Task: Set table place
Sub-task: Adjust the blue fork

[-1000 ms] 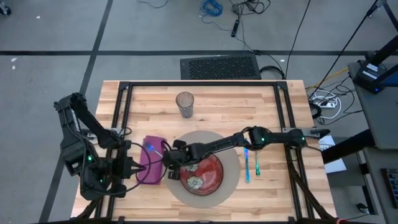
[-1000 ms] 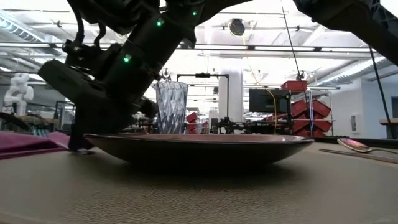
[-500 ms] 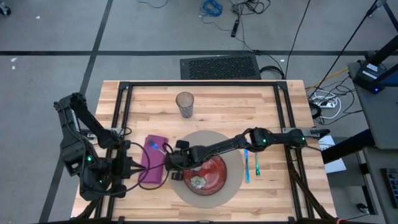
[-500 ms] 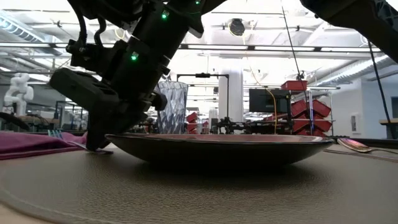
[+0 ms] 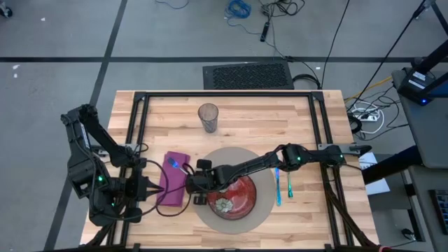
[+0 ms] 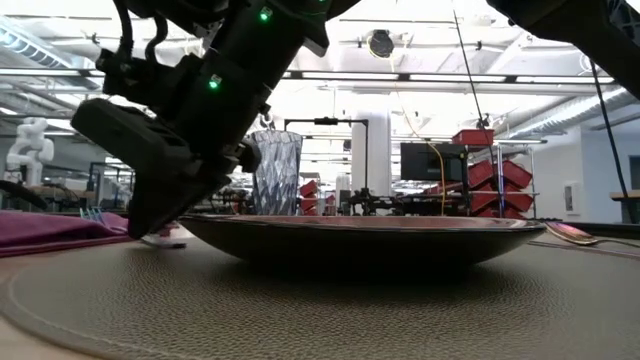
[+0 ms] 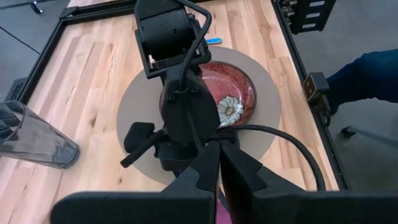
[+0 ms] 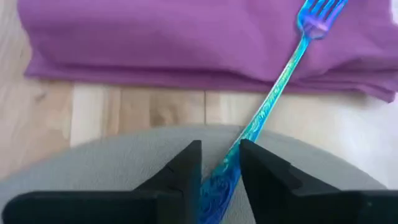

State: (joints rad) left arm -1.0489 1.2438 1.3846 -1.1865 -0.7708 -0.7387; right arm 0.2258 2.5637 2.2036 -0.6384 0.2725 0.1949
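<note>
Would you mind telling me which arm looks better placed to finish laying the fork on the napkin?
The right. Its gripper is already open around the blue fork, whose tines lie on the purple napkin. The left gripper waits shut near the table's left edge, holding nothing.

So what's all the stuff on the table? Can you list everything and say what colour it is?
table: one, light wood with a black frame.
mat: one, grey-tan, round, near the table's front middle.
plate: one, red with a flower pattern, on the mat.
napkin: one, purple, left of the mat.
fork: one, blue, tines on the napkin, handle reaching over the mat's edge.
glass: one, clear, behind the mat.
cutlery: two pieces, blue, right of the plate.
left gripper: one, dark, shut, by the napkin's left side.
right gripper: one, dark, fingers either side of the fork's handle.
</note>
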